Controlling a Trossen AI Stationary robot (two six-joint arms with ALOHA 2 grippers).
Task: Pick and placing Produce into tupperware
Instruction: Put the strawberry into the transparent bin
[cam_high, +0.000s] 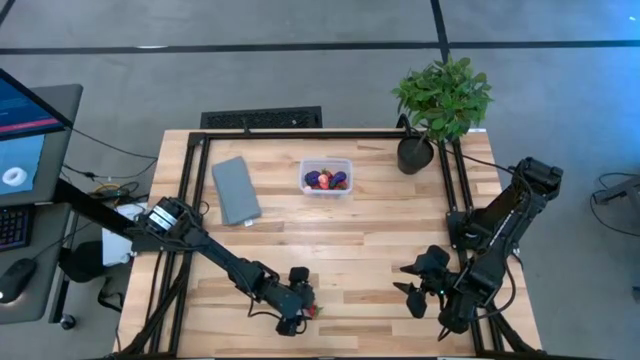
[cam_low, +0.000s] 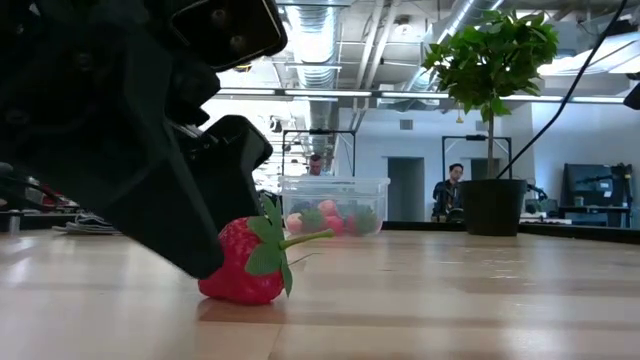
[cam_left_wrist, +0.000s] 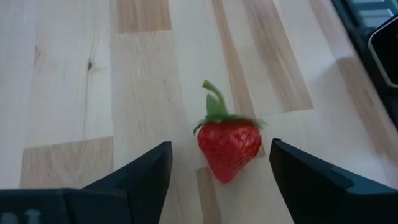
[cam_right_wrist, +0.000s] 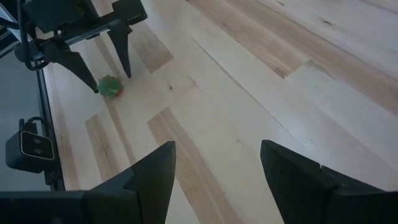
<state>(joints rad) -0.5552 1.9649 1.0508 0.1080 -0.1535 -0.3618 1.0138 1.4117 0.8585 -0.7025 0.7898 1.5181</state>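
A red strawberry (cam_left_wrist: 229, 146) with a green top lies on its side on the wooden table near the front edge (cam_high: 313, 311). My left gripper (cam_left_wrist: 221, 144) is open, slanting down, with one finger on either side of the strawberry and a gap showing at each side. In the low view its dark finger (cam_low: 195, 215) stands right beside the strawberry (cam_low: 243, 265). The clear tupperware (cam_high: 326, 177) sits toward the far middle of the table with several produce pieces inside (cam_low: 333, 218). My right gripper (cam_high: 415, 285) waits open at the front right, above the table.
A folded grey cloth (cam_high: 236, 190) lies left of the tub. A potted green plant (cam_high: 440, 100) stands at the far right corner. Bare wood lies between the strawberry and the tub. People show in the room beyond the table (cam_low: 450, 190).
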